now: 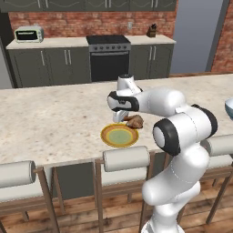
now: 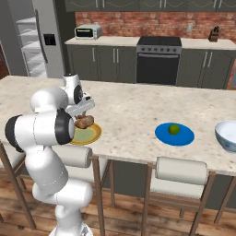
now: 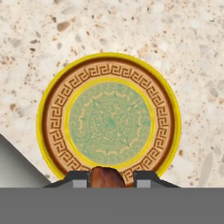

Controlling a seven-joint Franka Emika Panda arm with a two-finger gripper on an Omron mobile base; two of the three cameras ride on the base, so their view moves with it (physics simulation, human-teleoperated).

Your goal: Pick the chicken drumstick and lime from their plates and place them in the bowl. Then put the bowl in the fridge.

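Observation:
My gripper [image 3: 107,178] is shut on the brown chicken drumstick [image 1: 134,121], which hangs a little above the yellow-rimmed plate [image 1: 119,136] with the pale green centre. In the hand view the drumstick [image 3: 106,177] sits between the two dark fingertips, with the bare plate [image 3: 109,118] below. The right base view shows the drumstick [image 2: 85,122] held over that plate [image 2: 87,134]. Further right on the counter the lime [image 2: 174,129] rests on the blue plate [image 2: 174,134]. The pale blue-white bowl [image 2: 227,135] stands at the counter's right end, its rim [image 1: 229,108] at the left base view's edge. The fridge [image 2: 34,39] stands at the back left.
Bar stools with padded backs [image 1: 126,158] line the counter's near edge. A black oven [image 1: 109,57], a toaster oven [image 1: 28,33] and a knife block [image 1: 151,31] sit along the back wall.

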